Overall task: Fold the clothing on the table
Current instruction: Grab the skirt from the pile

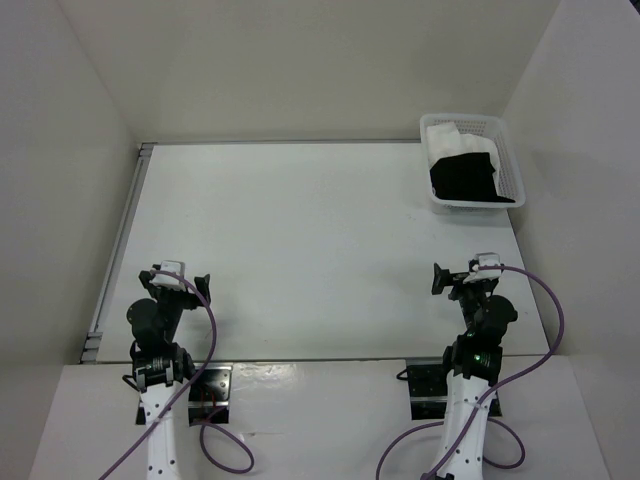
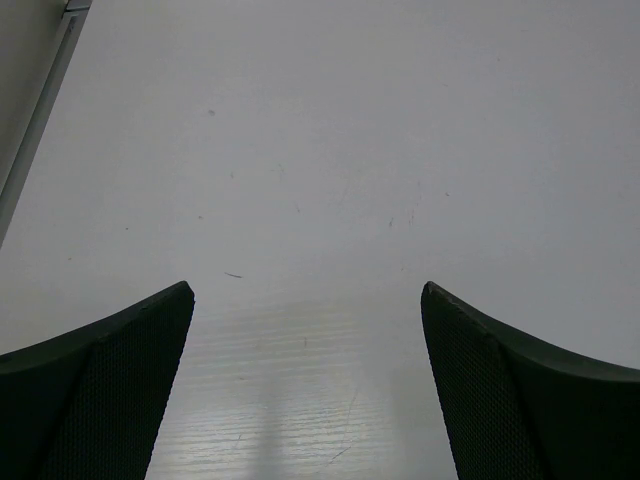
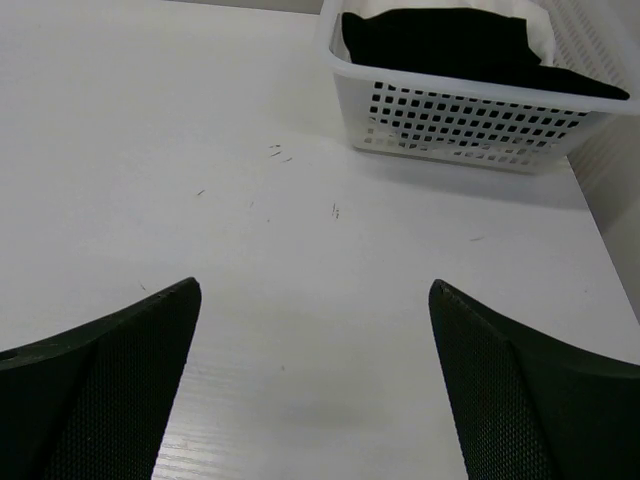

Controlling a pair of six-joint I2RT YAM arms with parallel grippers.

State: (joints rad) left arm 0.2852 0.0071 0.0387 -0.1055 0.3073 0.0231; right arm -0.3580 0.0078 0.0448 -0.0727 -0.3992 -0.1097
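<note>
On the left, your left claw (image 1: 178, 281) hangs released, jaws wide, over bare desk (image 1: 300, 220) beside the rail (image 1: 118, 240). It sits well apart from the work, so a long cross-desk reach from here risks crowding the other arm. Your right claw (image 1: 464, 279) is likewise released and empty, low over the desk's near right part. Farther right and back, the clothing (image 1: 466, 178) lies bunched inside the basket (image 1: 512, 172), not on the desk, with a white cloth (image 1: 450, 136) tucked behind it. Trouble could start there: pinch too deep and you may lift the white cloth too, or snag the mesh wall and drag the basket along. The clothing lies ahead of the right claw, slightly to its right and well apart. From the left claw it is across the whole desk.
</note>
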